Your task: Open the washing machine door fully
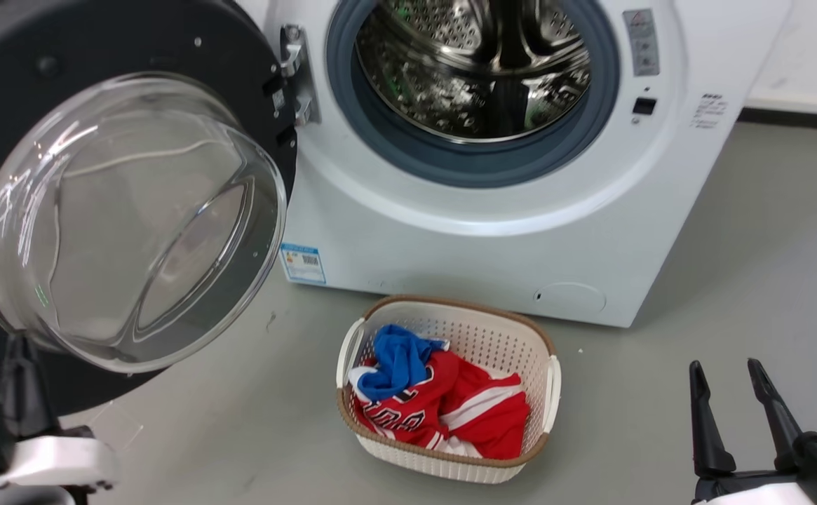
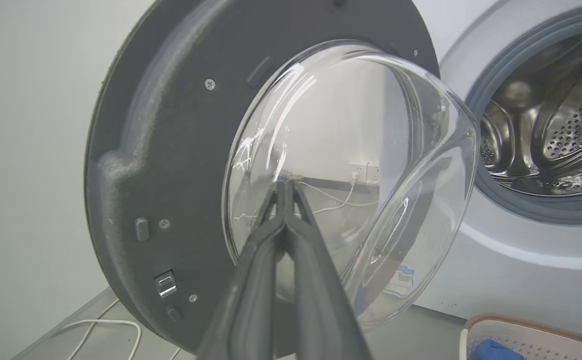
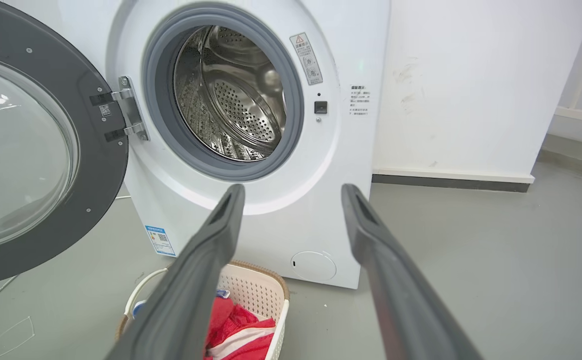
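In the head view, the large round washing machine door [image 1: 127, 210], a dark grainy rim around a clear bulging glass bowl, is hanging swung wide at the left of the boxy white washing machine [image 1: 464, 245]. A bright metal hinge [image 1: 297, 70] is joining them, and the door's top and left edge are running out of frame. Inside the smooth grey rubber ring [image 1: 471, 165], the perforated steel drum [image 1: 478, 63] is glinting. On the plain grey floor [image 1: 731, 280], a cream perforated plastic basket [image 1: 499, 337] with a brown rim is holding a crumpled red garment [image 1: 482, 414] and a blue cloth [image 1: 397, 361]. The left gripper [image 1: 19, 354] is poking up below the door, its fingers shut, while the right gripper [image 1: 724, 368] is standing spread and empty. In the left wrist view, the left gripper [image 2: 283, 184] is pressing its two fingers together in front of the glass; whether they are touching it is hard to tell. In the right wrist view, the right gripper [image 3: 291, 190] is gaping wide before the machine, and the door is being cut off at the left.
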Robot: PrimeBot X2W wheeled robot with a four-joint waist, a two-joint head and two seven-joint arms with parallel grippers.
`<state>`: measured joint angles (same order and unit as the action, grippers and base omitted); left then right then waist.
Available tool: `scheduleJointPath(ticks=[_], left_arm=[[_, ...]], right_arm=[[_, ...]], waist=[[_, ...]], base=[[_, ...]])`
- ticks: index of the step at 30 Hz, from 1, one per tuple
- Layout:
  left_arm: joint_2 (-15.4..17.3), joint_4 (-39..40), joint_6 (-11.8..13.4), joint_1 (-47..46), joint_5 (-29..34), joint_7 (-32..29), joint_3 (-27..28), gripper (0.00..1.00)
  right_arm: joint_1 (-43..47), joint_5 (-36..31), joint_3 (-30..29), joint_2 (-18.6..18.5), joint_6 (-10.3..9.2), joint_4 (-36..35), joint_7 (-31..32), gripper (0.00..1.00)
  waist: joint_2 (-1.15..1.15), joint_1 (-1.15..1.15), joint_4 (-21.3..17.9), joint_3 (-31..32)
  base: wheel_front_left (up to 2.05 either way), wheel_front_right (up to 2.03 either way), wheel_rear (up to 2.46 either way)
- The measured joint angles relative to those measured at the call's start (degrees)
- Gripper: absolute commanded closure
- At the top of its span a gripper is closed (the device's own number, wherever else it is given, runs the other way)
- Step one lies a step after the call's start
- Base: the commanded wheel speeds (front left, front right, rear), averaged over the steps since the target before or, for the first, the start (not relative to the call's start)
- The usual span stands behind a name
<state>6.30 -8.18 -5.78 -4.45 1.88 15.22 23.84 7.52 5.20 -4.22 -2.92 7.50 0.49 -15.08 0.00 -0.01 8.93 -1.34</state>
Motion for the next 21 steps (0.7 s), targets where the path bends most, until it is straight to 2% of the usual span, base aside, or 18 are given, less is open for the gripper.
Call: scheduleJointPath(ticks=[12, 21], left_arm=[[-2.6, 6.1, -0.6, 6.1, -0.1, 0.0, -10.9, 1.00], [-3.2, 7.9, -0.2, 8.9, -2.1, 0.0, -17.4, 1.00]], right_arm=[[0.9, 0.0, 0.1, 0.0, 0.00, -2.7, 0.0, 0.00], [2.1, 0.3, 0.0, 0.0, 0.00, -3.6, 0.0, 0.00]], waist=[[0.00, 0.00, -4.1, 2.3], [0.00, 0.00, -8.0, 2.7]], base=[[0.00, 0.00, 0.00], [0.00, 0.00, 0.00]])
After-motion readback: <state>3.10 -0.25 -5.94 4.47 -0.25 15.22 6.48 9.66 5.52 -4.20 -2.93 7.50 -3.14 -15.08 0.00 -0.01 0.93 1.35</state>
